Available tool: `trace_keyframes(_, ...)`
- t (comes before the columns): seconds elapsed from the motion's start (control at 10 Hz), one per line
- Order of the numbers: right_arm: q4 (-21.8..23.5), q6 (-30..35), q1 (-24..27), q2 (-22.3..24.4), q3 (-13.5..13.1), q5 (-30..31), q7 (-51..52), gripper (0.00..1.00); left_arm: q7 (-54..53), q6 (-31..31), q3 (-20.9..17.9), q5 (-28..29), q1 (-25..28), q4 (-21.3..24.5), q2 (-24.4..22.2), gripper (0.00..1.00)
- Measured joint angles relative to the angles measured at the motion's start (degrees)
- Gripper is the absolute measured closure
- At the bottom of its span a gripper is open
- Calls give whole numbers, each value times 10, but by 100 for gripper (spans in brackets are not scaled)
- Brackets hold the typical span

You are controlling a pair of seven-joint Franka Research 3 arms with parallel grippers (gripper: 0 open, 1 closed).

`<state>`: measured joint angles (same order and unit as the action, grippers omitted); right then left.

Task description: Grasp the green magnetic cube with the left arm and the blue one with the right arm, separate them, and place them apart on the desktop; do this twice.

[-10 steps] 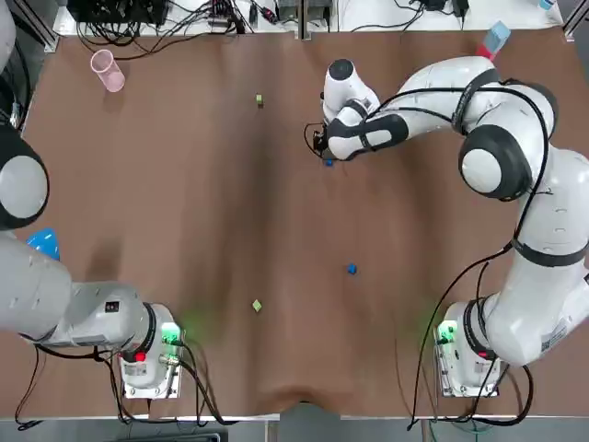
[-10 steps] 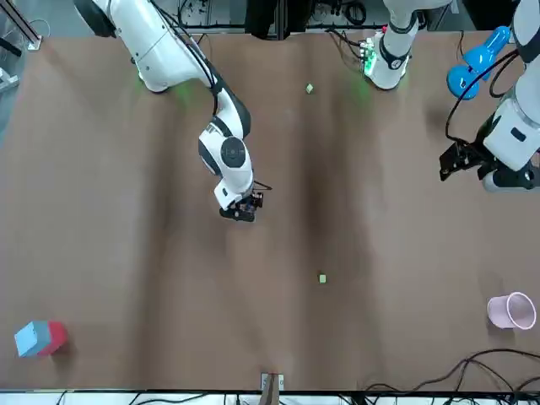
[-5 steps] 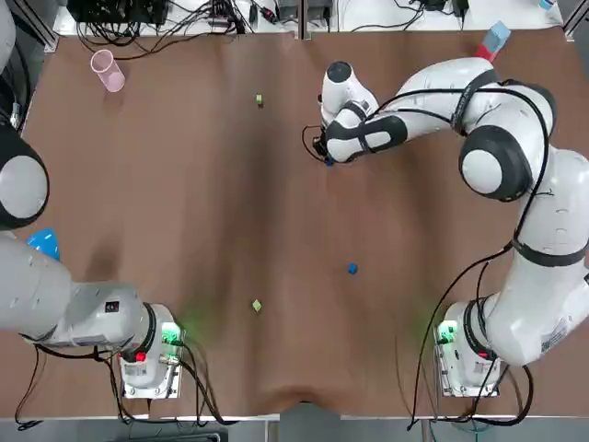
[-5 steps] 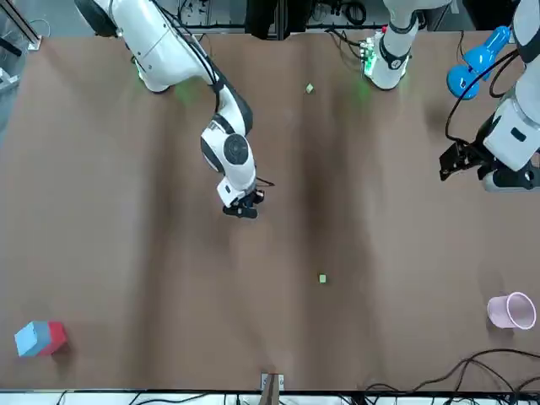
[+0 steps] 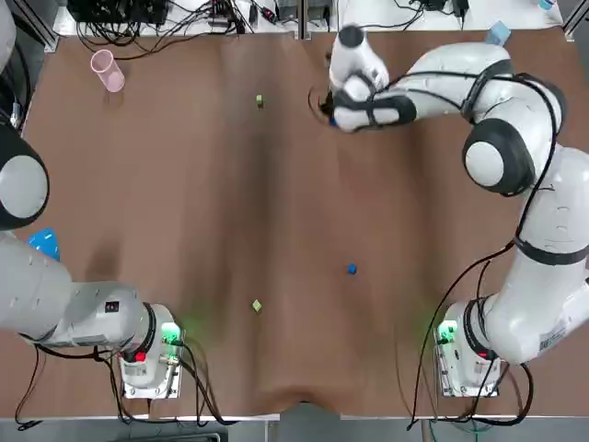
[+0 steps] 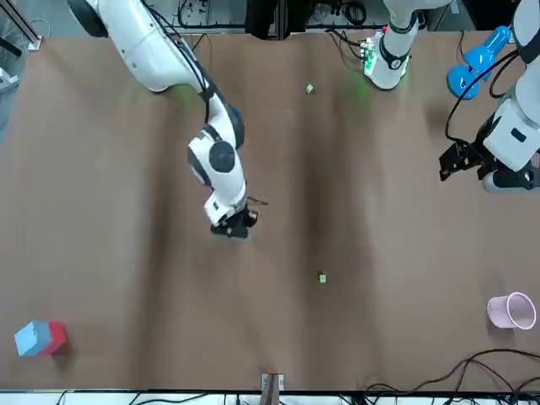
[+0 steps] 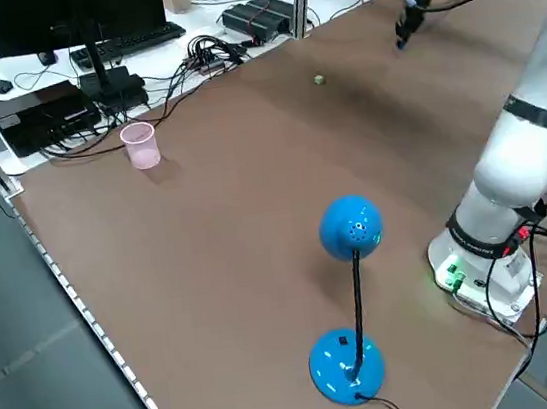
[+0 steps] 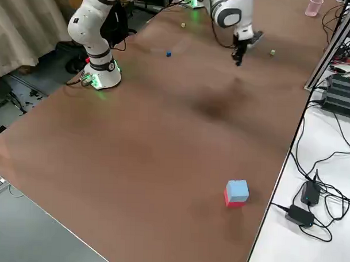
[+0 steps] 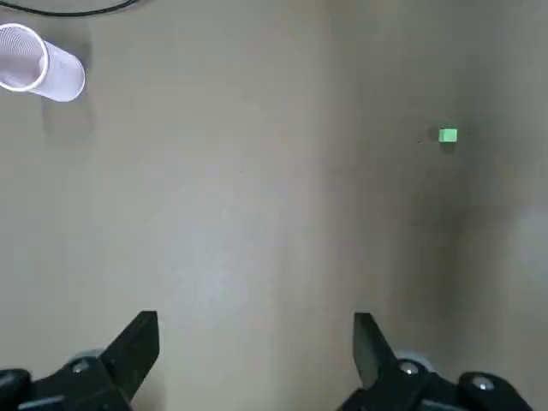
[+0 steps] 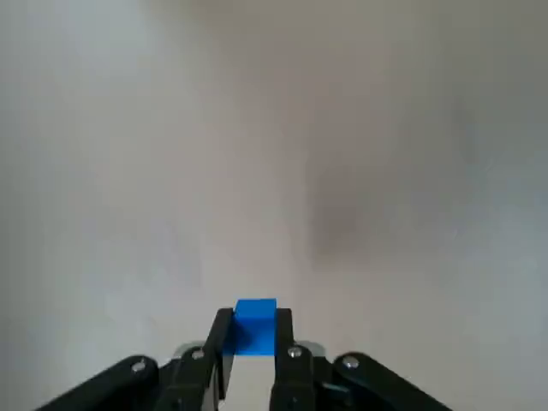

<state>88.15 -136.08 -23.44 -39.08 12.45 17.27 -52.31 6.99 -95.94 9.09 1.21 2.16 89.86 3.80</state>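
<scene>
My right gripper (image 5: pixel 329 114) hangs over the far middle of the table, shut on a small blue cube (image 10: pixel 254 313) that sits between its fingertips (image 10: pixel 223 330). In the front view that gripper (image 6: pixel 234 229) is above the bare tabletop. One green cube (image 5: pixel 259 99) lies to its left on the far side. A second green cube (image 5: pixel 257 305) and a second blue cube (image 5: pixel 352 269) lie apart on the near side. My left gripper (image 9: pixel 257 330) is open and empty, held high at the table's left side (image 6: pixel 460 159), with a green cube (image 9: pixel 448 135) far below it.
A pink cup (image 5: pixel 107 70) lies at the far left corner. A blue desk lamp (image 7: pixel 348 230) stands at the left edge. A red and blue block (image 8: pixel 236 193) sits at the far right corner. Cables and boxes line the far edge beyond the table.
My right gripper has risen and swung toward the far edge, carrying the blue cube that was at its fingertips on the table. The left arm has not moved.
</scene>
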Motion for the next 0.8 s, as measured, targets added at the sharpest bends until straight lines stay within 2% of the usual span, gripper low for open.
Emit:
trace_keyframes(0.2, -117, 89, 4, -43, -17, 0, 59, 77, 0, 0, 0, 0, 0, 0, 3, 0)
trace_keyframes(0.4, -250, 141, -3, -123, -17, 0, 135, 77, 0, 0, 2, 0, 0, 0, 8, 0)
trace_keyframes(0.6, -336, 145, -5, -179, -18, 1, 242, 77, -1, 0, 2, 0, 0, 0, 9, 0)
trace_keyframes(0.8, -393, 140, 1, -206, -22, 1, 350, 77, -1, 0, 2, 0, 0, -1, 9, 0)
